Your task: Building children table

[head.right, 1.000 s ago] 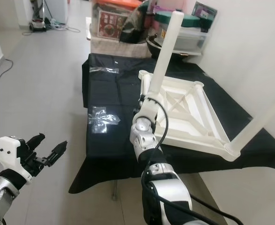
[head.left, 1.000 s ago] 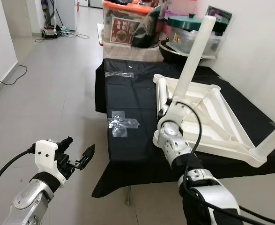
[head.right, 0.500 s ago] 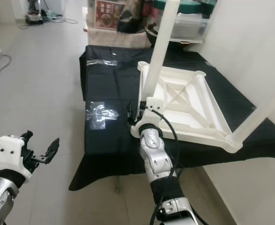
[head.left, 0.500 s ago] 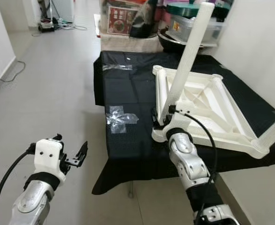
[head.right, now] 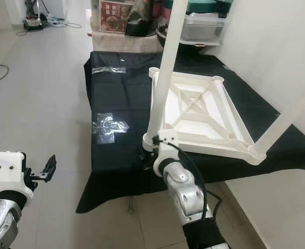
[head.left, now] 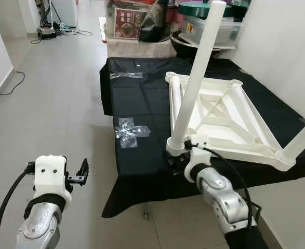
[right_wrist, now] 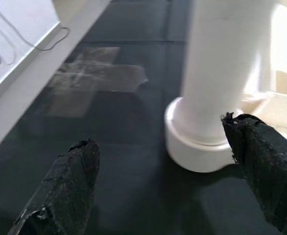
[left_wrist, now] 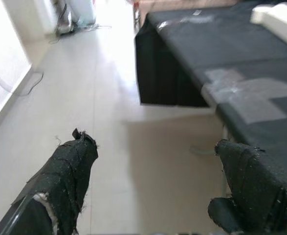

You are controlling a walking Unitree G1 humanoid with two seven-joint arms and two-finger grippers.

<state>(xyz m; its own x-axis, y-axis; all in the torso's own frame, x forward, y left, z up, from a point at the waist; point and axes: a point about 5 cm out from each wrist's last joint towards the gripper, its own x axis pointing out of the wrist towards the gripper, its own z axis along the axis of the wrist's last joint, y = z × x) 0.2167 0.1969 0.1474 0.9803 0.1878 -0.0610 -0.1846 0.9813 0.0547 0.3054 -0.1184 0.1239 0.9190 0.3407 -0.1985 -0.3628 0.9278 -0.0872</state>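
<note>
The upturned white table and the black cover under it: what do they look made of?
The white table looks like moulded plastic, matt to slightly glossy: ribbed underside, round leg socket cast in one piece. The black cover looks like thin cloth or plastic sheet: it creases and hangs over the edge; which one is unclear.

Low table with black cloth (head.left: 142, 155) ahead of me; on it the upturned white table frame (head.left: 222, 122), two clear tape patches (head.left: 131, 131), storage boxes (head.left: 142, 23) at far end.

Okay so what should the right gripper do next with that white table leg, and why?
Probably back away from the white plastic table leg. The right gripper is open just short of its base, one finger beside the corner socket, nothing held.
</note>
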